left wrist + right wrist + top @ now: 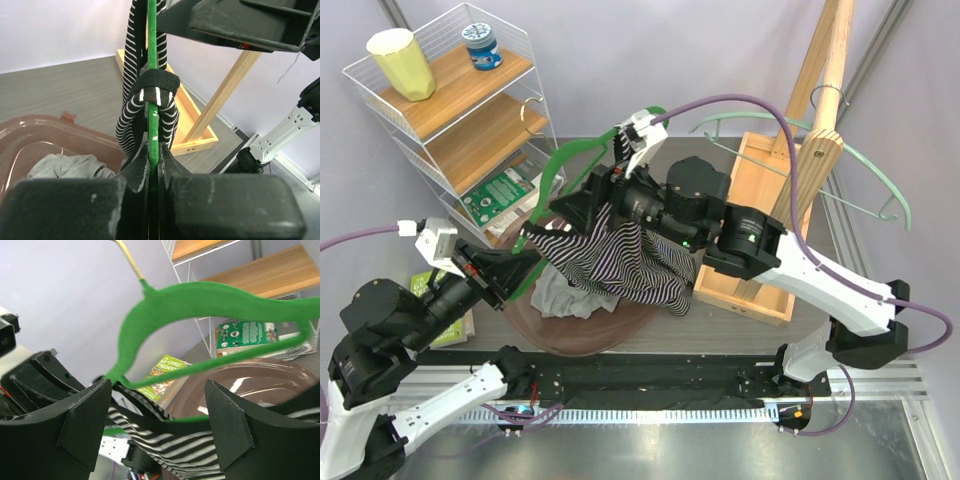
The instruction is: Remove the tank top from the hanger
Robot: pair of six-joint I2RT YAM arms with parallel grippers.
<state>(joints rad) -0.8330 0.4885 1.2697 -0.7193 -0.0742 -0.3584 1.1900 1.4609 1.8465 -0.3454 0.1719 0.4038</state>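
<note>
Tank top (620, 255), striped black and white, is draped on the green hanger (552, 165) above a brown tub (590, 335) on the counter (750, 335). The hanger's end is pinched by the left tool (153, 161). The right tool (157, 392) is held spread over the striped fabric.

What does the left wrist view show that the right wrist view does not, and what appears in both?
Only the left wrist view: the green hanger seen edge-on in the shut left gripper, a grey cloth and the wooden tray. Only the right wrist view: the right gripper with jaws wide open, the hanger's brass hook, the wire shelf and a green book. Both: the hanger, the striped tank top and the brown tub.
</note>
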